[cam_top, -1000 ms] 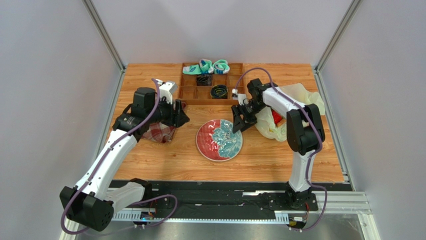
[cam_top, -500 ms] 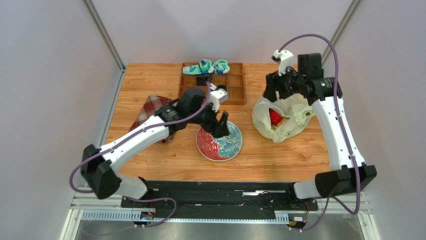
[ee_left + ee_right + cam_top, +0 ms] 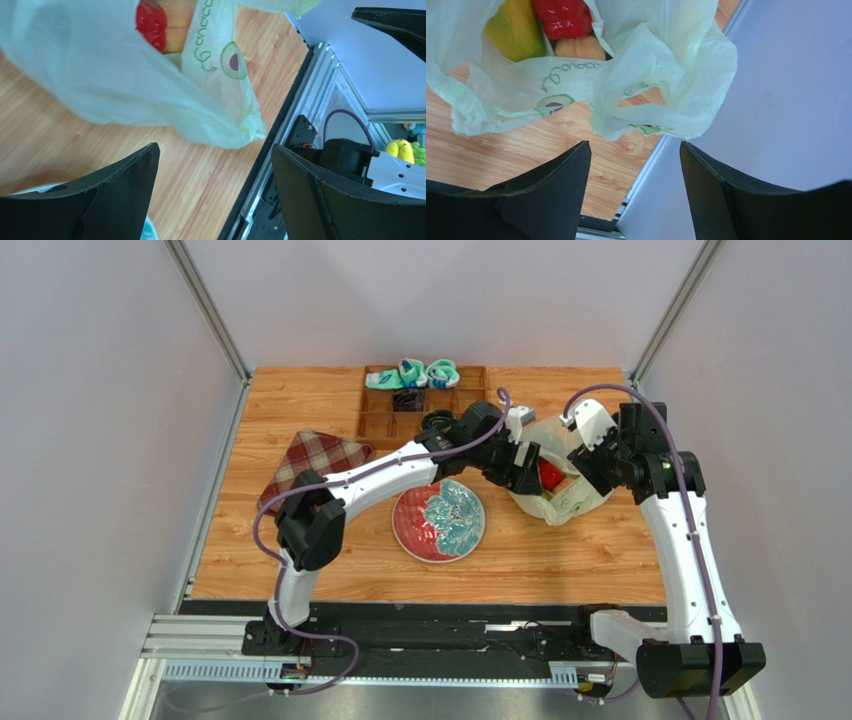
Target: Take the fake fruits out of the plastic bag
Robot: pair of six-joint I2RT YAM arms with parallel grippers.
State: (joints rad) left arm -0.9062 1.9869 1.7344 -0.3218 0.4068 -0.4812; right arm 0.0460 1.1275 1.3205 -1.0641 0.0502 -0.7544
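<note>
Since half a second back: left gripper (image 3: 528,470) off the plate (image 3: 415,535) and across to the left edge of the plastic bag (image 3: 575,502); right gripper (image 3: 588,462) down from behind the bag to its right rim. Plaid cloth (image 3: 315,462) lying as it was a second back.

Bag: sits on the wooden table (image 3: 300,400) at right-centre, right of the plate, mouth open upward, crinkled, green avocado print on the side. Holds the fake fruits inside: red bell pepper (image 3: 563,17) on top, yellow-green mango (image 3: 516,32) beside it, peach (image 3: 580,47) just under the pepper, touching it. Cannot tell about anything deeper in. All visible fruit inside the bag.

Left gripper: spread wide, nothing between the fingers (image 3: 120,195), bag's lower corner just ahead of them, apart in the wrist view. Right gripper: also spread wide, nothing held, fingers (image 3: 551,195) short of the bag's handle loops. From above: flanking the bag on opposite sides, very near; cannot tell contact with the plastic there.

Further out: red-and-teal plate just left of the bag, apart from it; cloth at the table's left, well apart; wooden divided tray (image 3: 380,425) at the back, teal-and-white socks (image 3: 412,373) along its rear row, dark coiled items in two middle cells.
</note>
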